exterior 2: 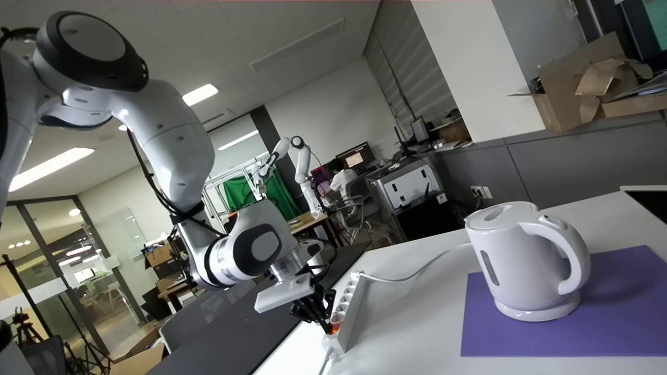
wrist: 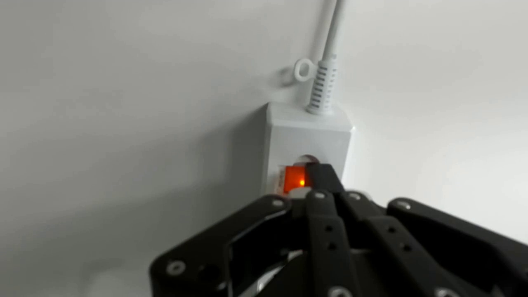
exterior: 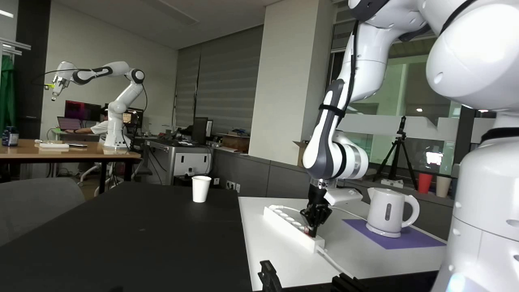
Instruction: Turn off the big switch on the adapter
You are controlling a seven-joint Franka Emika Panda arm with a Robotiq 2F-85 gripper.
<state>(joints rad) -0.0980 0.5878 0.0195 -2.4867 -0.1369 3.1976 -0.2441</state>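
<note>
The adapter (exterior: pixel 288 232), a long white power strip, lies on the white table in both exterior views. Its cord end (wrist: pixel 307 138) shows in the wrist view. Close to that end sits the big switch (wrist: pixel 293 180), lit orange with a bright spot; a bit of orange (exterior 2: pixel 334 329) also glows in an exterior view. My gripper (wrist: pixel 326 178) is shut with nothing between its fingers and points down at the switch. Its fingertips cover the right part of the switch in the wrist view. They look pressed on it or just above; I cannot tell which.
A white kettle (exterior 2: pixel 526 265) stands on a purple mat (exterior 2: pixel 615 312) beside the strip. One white cord (wrist: pixel 334 33) leaves the strip's near end, another cable (exterior 2: pixel 411 276) the far end. A paper cup (exterior: pixel 200 189) stands on the black table (exterior: pixel 134 239).
</note>
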